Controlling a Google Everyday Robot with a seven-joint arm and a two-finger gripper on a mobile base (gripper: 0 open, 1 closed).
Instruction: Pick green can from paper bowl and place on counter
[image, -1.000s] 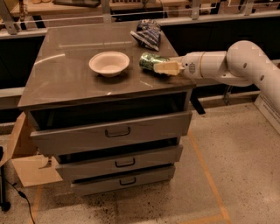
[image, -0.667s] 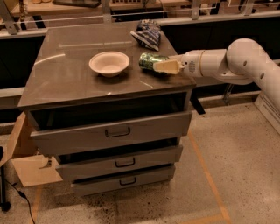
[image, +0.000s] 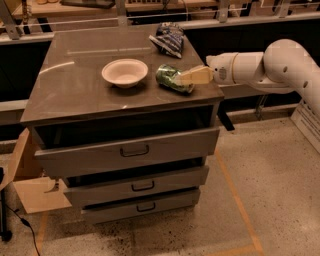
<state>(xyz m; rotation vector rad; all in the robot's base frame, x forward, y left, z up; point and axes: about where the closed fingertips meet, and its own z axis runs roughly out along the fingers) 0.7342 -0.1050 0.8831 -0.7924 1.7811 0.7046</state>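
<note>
1. The small shiny green metal drink can (image: 173, 78) is out of the bowl. It lies on its side on the flat, glossy grey-brown counter (image: 75, 90), in the right-front part of the top and near the right edge.

2. The small round off-white paper bowl (image: 125, 72) stands upright just to the left of the can. The two do not touch, and the bowl looks empty.

3. The tan two-finger gripper (image: 188, 76) reaches in level from the right on the white arm (image: 270, 67). Its tip is at the right end of the can and just above the counter surface.

4. Deciding relation: the can lies directly left of the gripper. Its long axis runs roughly left to right, angled a little toward the front edge, and so falls nearly in line with the gripper's reach. The gripper meets the can's end, not its side.

5. Jaw state: the gripper is open and has let go of the can. The tan tip overlaps the can's right end in this view.

6. Judgement: the can's weight appears to be on the counter, so the placement looks almost complete. What is left appears to be a straight withdrawal to the right.

7. Risk: a can on its side may roll when disturbed, and the right edge is close.

8. The dark blue-striped snack bag (image: 168, 37) lies at the back of the counter, well apart from the can.
</note>
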